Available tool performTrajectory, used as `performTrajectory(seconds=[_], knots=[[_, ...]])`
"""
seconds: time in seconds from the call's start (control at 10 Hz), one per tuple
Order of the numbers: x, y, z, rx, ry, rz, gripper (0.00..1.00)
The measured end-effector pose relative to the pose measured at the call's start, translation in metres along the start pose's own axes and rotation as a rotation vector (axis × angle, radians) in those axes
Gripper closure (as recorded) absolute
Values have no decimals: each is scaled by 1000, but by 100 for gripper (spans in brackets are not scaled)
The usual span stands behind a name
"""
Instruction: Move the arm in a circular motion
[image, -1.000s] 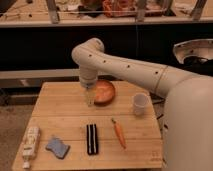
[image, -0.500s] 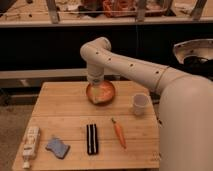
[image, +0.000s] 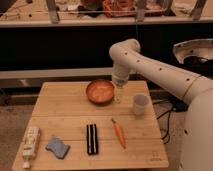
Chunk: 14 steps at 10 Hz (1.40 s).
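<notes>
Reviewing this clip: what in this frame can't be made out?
All in the camera view:
- gripper, just right of the orange bowl: this angle does not settle whether it touches the table.
- arm: its base end is cut off by the right edge.
- white bottle: label too small to read.
- orange bowl: contents, if any, too small to tell.

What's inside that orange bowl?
The bowl shows only its orange inner surface; no contents stand out. The arm holds its pincer beside the rim, toward the cup, covering nothing inside.
</notes>
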Motion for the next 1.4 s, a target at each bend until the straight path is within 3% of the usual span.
performTrajectory(seconds=[0.3, 0.4, 0.6, 0.8, 1.1, 1.2, 1.4], knots=[[78, 13, -2, -11, 11, 112, 20], [95, 18, -3, -12, 12, 135, 20], [152, 47, -6, 5, 8, 210, 20], [180, 78, -12, 22, 6, 220, 20], [181, 94, -19, 38, 5, 180, 20], [173, 97, -20, 43, 4, 162, 20], [137, 103, -22, 54, -5, 107, 20]])
